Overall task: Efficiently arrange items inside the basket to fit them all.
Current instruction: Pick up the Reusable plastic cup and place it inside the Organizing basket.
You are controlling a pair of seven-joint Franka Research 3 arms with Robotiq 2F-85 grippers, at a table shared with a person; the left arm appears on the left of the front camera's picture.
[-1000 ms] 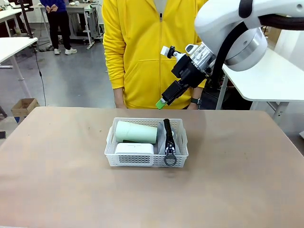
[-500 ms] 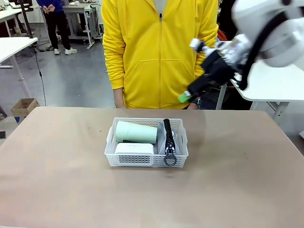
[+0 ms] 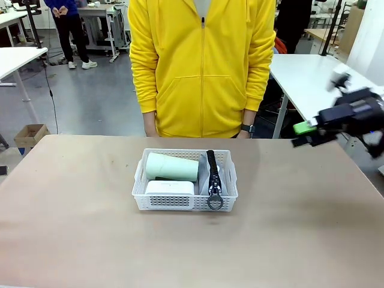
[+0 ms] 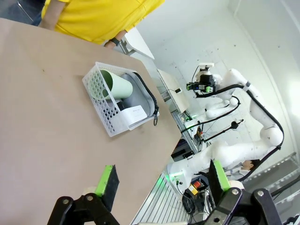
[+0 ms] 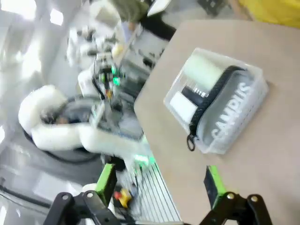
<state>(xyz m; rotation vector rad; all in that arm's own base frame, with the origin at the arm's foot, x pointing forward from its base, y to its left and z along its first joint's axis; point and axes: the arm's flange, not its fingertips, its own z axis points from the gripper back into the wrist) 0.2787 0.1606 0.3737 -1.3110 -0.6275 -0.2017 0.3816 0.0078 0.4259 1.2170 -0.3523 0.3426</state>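
your packing looks finished: the pale green cup, white box and grey zipper pouch lie in the white basket mid-table. both grippers, right and left, are well clear with jaws apart; check the stapler, which i can't make out.

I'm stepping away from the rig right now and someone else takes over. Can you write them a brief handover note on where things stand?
Left gripper: open, empty, off to the side above the table.
Right gripper: open, empty, over the table's right edge, away from the basket.
In the basket: pale green cup lying on its side at the back left, white box in front of it, grey pouch standing on edge along the right side, zipper ring hanging over the front rim.
Done: these three are packed.
Left: the stapler cannot be seen, check for it.
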